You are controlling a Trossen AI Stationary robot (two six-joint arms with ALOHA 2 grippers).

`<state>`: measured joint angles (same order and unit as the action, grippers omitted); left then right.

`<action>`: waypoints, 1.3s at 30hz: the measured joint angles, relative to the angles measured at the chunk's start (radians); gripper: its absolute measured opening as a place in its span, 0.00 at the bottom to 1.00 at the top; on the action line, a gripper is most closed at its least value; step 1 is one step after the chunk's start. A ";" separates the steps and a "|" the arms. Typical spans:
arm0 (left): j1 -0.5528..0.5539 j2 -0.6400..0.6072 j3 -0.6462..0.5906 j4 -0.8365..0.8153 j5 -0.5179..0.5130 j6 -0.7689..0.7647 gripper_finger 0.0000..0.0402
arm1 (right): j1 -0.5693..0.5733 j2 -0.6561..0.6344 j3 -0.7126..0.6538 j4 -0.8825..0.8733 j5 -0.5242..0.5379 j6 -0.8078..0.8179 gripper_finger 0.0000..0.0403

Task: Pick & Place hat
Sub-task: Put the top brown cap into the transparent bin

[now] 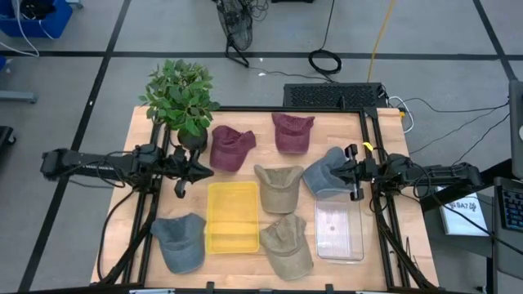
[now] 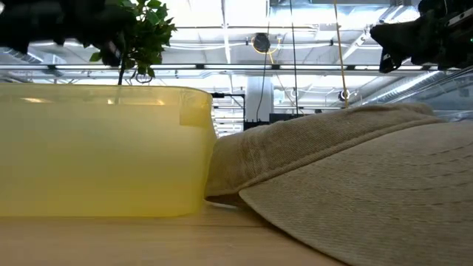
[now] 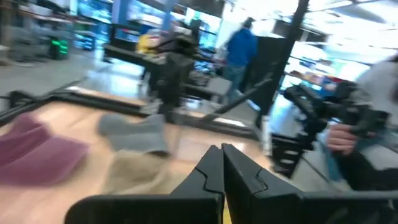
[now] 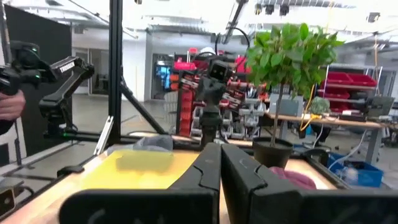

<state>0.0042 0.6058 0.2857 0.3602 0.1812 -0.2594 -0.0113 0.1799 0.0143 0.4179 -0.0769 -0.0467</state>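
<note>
Several caps lie flat on the table: two maroon (image 1: 231,148) (image 1: 292,131), two tan (image 1: 278,187) (image 1: 286,244) and two blue-grey (image 1: 326,171) (image 1: 180,242). My left gripper (image 1: 187,172) hovers shut beside the nearer maroon cap, left of the yellow bin (image 1: 233,216). Its shut fingertips (image 3: 221,154) point across the table toward its right side. My right gripper (image 1: 353,175) hangs shut at the right edge of the far blue-grey cap, above the clear bin's far end (image 1: 338,200). It (image 4: 219,153) holds nothing.
A potted plant (image 1: 181,100) stands at the far left corner, close behind my left gripper. The yellow bin (image 2: 103,151) and a tan cap (image 2: 355,185) fill the low view. The clear bin (image 1: 339,229) sits near the right edge. A person's hand (image 3: 341,138) shows beyond the table.
</note>
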 joint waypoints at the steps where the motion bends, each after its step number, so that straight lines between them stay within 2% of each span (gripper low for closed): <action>1: -0.029 0.038 0.049 -0.023 -0.026 0.011 0.01 | 0.000 0.000 0.000 0.016 0.000 0.000 0.00; 7: -0.149 0.301 0.347 -0.317 -0.310 0.047 0.01 | 0.000 0.000 0.000 0.043 -0.002 0.022 0.00; 11: -0.172 0.494 0.538 -0.433 -0.381 0.043 0.01 | 0.000 0.000 0.000 0.042 -0.004 0.027 0.00; 15: -0.167 0.681 0.758 -0.589 -0.371 0.037 0.01 | 0.000 0.000 0.000 0.034 -0.006 0.031 0.00; 19: -0.117 0.882 1.043 -0.894 -0.315 -0.005 0.03 | 0.000 0.000 0.000 0.034 -0.006 0.054 0.00; 21: -0.091 0.984 1.171 -1.024 -0.311 -0.016 0.07 | 0.000 0.000 0.000 0.034 -0.005 0.047 0.00; 25: -0.053 1.147 1.371 -1.127 -0.281 -0.001 0.20 | 0.000 0.000 0.000 0.034 -0.006 0.034 0.00; 29: -0.029 1.280 1.487 -1.154 -0.212 0.048 0.36 | 0.000 0.000 0.000 0.033 -0.005 0.033 0.00; 34: -0.004 1.408 1.563 -1.218 -0.079 0.093 0.53 | 0.000 0.000 0.000 0.034 -0.005 0.041 0.00; 39: 0.019 1.510 1.589 -1.259 -0.075 0.139 0.62 | 0.000 0.000 0.000 0.044 -0.003 0.042 0.00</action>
<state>0.0228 2.1157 1.8751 -0.8986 0.1058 -0.1207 -0.0116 0.1799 0.0141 0.4622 -0.0803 -0.0044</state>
